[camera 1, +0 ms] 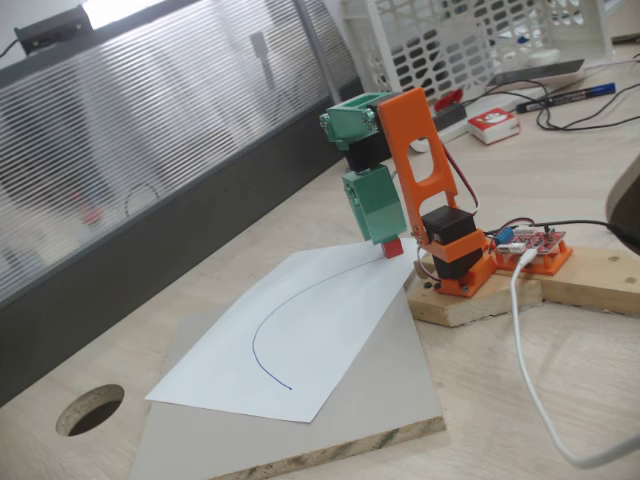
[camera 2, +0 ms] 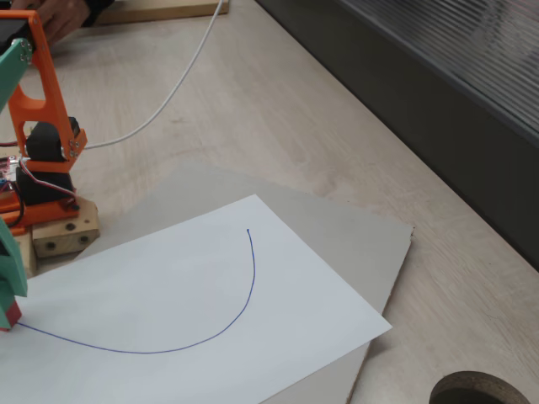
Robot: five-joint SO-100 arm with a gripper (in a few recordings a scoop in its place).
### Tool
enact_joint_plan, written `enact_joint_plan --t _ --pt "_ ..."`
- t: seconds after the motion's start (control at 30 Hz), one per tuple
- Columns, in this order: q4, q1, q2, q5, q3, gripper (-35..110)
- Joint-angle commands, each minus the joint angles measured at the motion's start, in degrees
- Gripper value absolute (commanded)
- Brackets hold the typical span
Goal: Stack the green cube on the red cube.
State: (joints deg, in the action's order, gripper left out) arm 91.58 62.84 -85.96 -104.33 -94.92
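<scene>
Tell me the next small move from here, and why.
Probably ease the jaws open a little, with no sideways motion. In both fixed views the gripper points straight down with its tip right on top of the red cube at the edge of the paper. The green cube cannot be told apart from the green jaws, so open slowly and check.

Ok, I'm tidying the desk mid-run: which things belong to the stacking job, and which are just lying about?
Job: red cube; claw directly over it.
Lying about: white basket; red-and-white box; blue marker.
</scene>
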Motion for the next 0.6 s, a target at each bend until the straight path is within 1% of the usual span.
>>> enact_joint_plan --t 0.0,0.13,0.33,0.57 --pt "0.97 0.35 -1.58 0.0 -0.09 30" --pt "0.97 0.44 -2.46 0.0 -0.09 30" --pt "0.97 0.62 -9.67 -0.09 -0.44 30" --pt "0.97 0.26 -9.76 -0.09 -0.79 30"
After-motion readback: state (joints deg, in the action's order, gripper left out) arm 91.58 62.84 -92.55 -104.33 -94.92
